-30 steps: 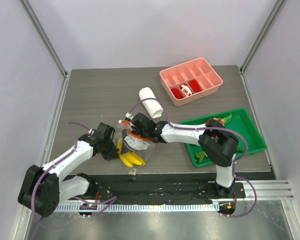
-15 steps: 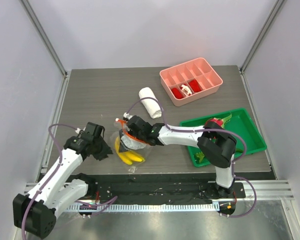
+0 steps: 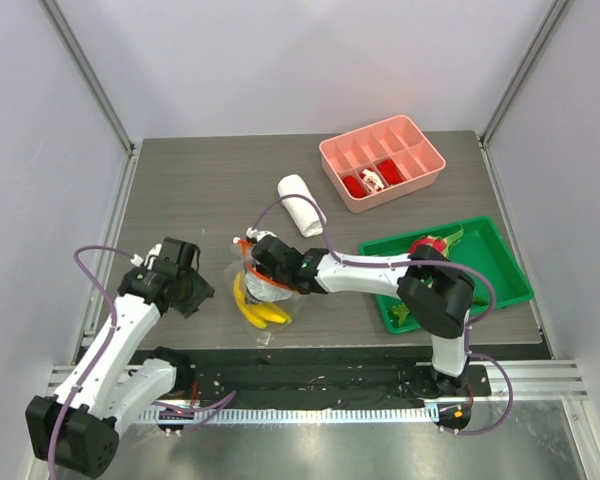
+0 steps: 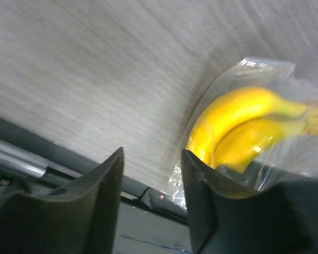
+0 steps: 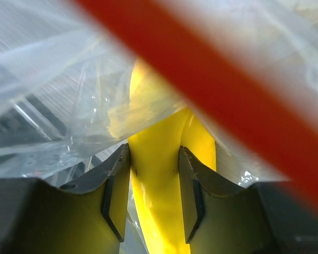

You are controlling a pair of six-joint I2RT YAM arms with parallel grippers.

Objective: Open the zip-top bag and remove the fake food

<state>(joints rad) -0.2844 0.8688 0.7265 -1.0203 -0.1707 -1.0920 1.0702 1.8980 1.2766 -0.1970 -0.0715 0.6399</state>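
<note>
The clear zip-top bag (image 3: 270,292) lies at the table's front middle, its orange-red zip strip (image 3: 246,247) at the far end. A yellow banana (image 3: 257,312) is inside it. My right gripper (image 3: 263,272) reaches into the bag's mouth. In the right wrist view the right gripper (image 5: 155,159) is shut on the banana (image 5: 159,211), under the zip strip (image 5: 201,79). My left gripper (image 3: 188,292) is open and empty, left of the bag and apart from it. The left wrist view shows the left gripper (image 4: 151,159) beside the banana (image 4: 238,127) in the bag (image 4: 265,69). A dragon fruit (image 3: 427,245) and a green pepper (image 3: 400,312) lie in the green tray (image 3: 500,262).
A rolled white towel (image 3: 301,204) lies just behind the bag. A pink divided tray (image 3: 420,142) with small red-and-white pieces stands at the back right. The black base strip (image 3: 320,378) runs along the near edge.
My left arm has drawn back to the left, away from the bag. The right gripper and the bag have stayed about where they were.
</note>
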